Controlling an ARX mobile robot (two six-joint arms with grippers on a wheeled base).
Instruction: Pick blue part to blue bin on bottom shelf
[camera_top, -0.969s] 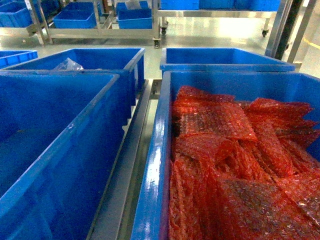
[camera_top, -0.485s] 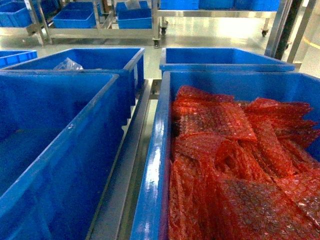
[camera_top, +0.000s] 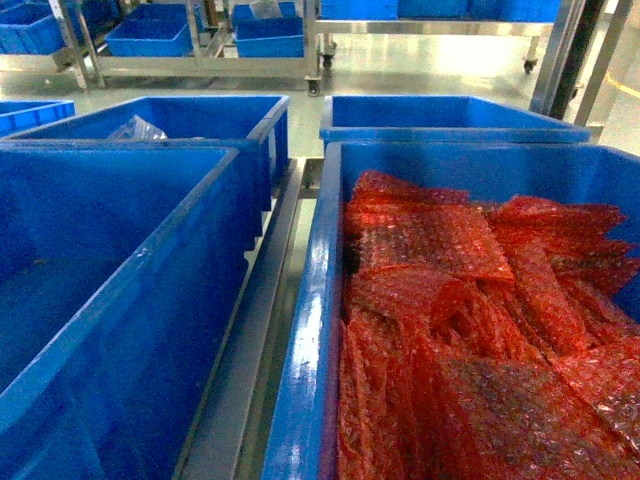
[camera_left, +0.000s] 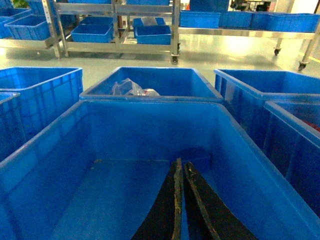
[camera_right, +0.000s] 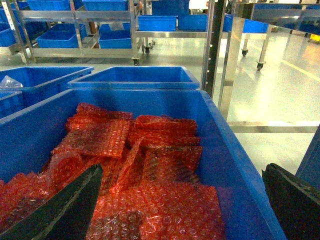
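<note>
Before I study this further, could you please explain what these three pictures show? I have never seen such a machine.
A wheeled robot with two arms took them. One camera sits on its head; one sits on each wrist.

The head picture looks down at two big blue bins: the left bin looks empty from there, the right bin holds red bubble-wrap bags.

The left wrist picture looks into the left bin, where a dark blue part lies; the dark shape below is the left pincer, shut, holding nothing.

The right wrist picture looks over the bags; the right pincer is open, one finger above the bags, the other outside the bin wall. Nothing is held.
</note>
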